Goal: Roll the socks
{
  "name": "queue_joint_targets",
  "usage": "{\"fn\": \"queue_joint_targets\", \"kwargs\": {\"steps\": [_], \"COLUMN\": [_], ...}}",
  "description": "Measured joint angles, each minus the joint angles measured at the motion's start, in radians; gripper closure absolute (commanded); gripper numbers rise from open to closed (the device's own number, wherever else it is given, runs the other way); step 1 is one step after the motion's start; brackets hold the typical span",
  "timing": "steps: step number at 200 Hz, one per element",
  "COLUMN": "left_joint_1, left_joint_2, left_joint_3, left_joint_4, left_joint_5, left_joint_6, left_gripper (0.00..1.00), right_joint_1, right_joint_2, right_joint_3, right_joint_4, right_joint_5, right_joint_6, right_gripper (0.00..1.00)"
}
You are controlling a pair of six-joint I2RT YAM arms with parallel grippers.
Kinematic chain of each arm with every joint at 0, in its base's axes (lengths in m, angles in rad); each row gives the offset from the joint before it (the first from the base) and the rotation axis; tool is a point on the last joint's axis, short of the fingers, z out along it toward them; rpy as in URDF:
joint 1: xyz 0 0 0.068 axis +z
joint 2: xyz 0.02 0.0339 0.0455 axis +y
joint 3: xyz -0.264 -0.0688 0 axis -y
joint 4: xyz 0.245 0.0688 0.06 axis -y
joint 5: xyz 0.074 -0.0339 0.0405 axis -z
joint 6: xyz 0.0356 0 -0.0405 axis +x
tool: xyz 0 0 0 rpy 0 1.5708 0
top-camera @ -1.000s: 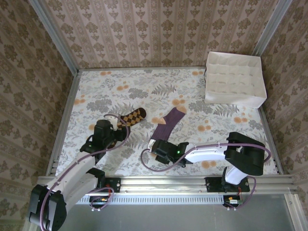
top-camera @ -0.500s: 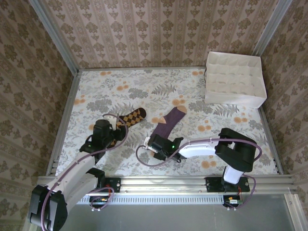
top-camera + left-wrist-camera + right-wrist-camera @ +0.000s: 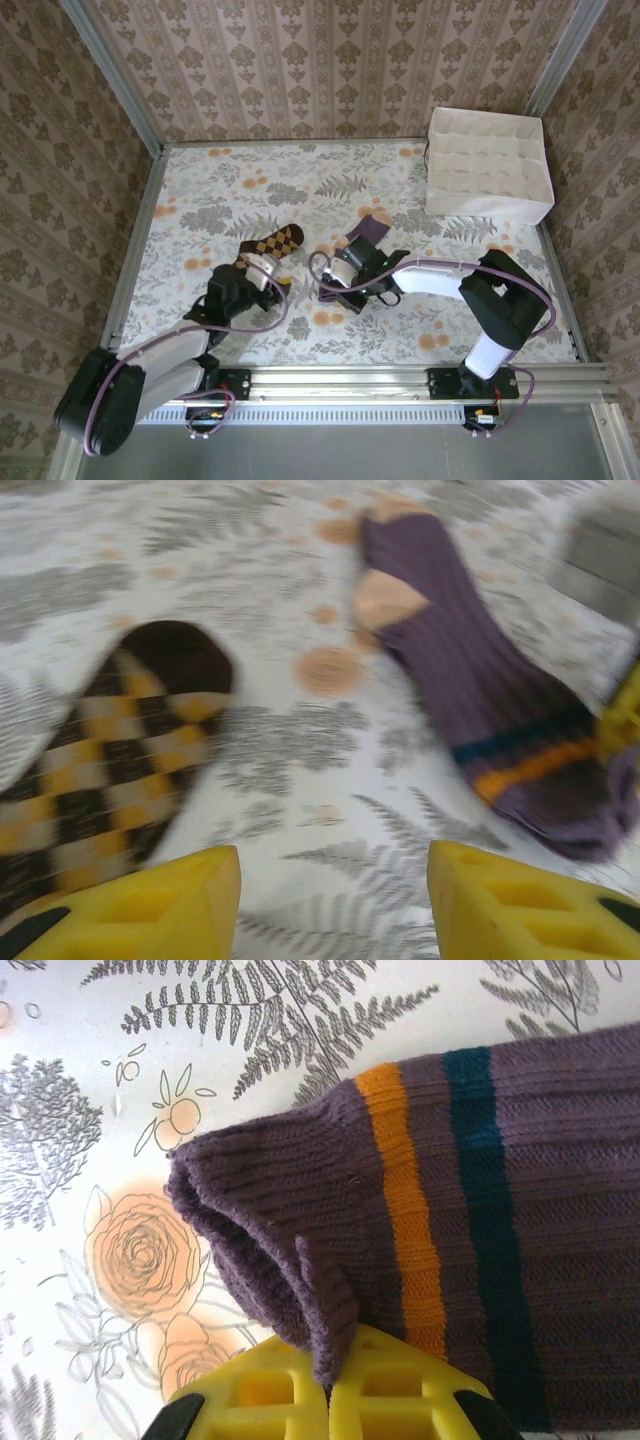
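now pinches purple sock (image 3: 520,1190) cuff in closed right gripper (image 3: 328,1385), shifted upward to mid-frame; left gripper (image 3: 335,900) parted, empty.

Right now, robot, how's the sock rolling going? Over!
Right gripper shut on purple sock, at the cuff. Left gripper open, beside brown checked sock. Neither sock rolled yet. White box far back, no obstacle.
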Motion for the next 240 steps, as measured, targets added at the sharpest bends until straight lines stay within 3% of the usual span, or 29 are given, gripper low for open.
{"fn": "queue_joint_targets", "kwargs": {"steps": [40, 98, 154, 188, 213, 240], "left_joint_1": [-0.125, -0.136, -0.128, -0.152, -0.219, -0.228], "left_joint_2": [0.220, 0.482, 0.442, 0.355, 0.389, 0.465], "left_joint_3": [0.114, 0.220, 0.194, 0.193, 0.219, 0.220], "left_joint_4": [0.028, 0.143, 0.194, 0.120, 0.075, 0.074], "left_joint_5": [0.054, 0.183, 0.241, 0.243, 0.233, 0.213], "left_joint_6": [0.199, 0.314, 0.333, 0.379, 0.415, 0.421], "left_gripper": [0.42, 0.41, 0.38, 0.37, 0.34, 0.38], "right_joint_1": [-0.076, -0.122, -0.147, -0.163, -0.166, -0.166], "right_joint_2": [0.000, 0.030, 0.050, 0.053, 0.053, 0.055], "right_joint_3": [0.000, 0.000, 0.003, 0.006, 0.006, 0.006], "right_joint_4": [-0.047, -0.061, -0.061, -0.061, -0.061, -0.061], "right_joint_5": [-0.171, -0.293, -0.316, -0.331, -0.337, -0.339], "right_joint_6": [0.008, 0.037, 0.061, 0.076, 0.079, 0.079], "right_gripper": [1.00, 1.00, 1.00, 1.00, 1.00, 1.00]}}
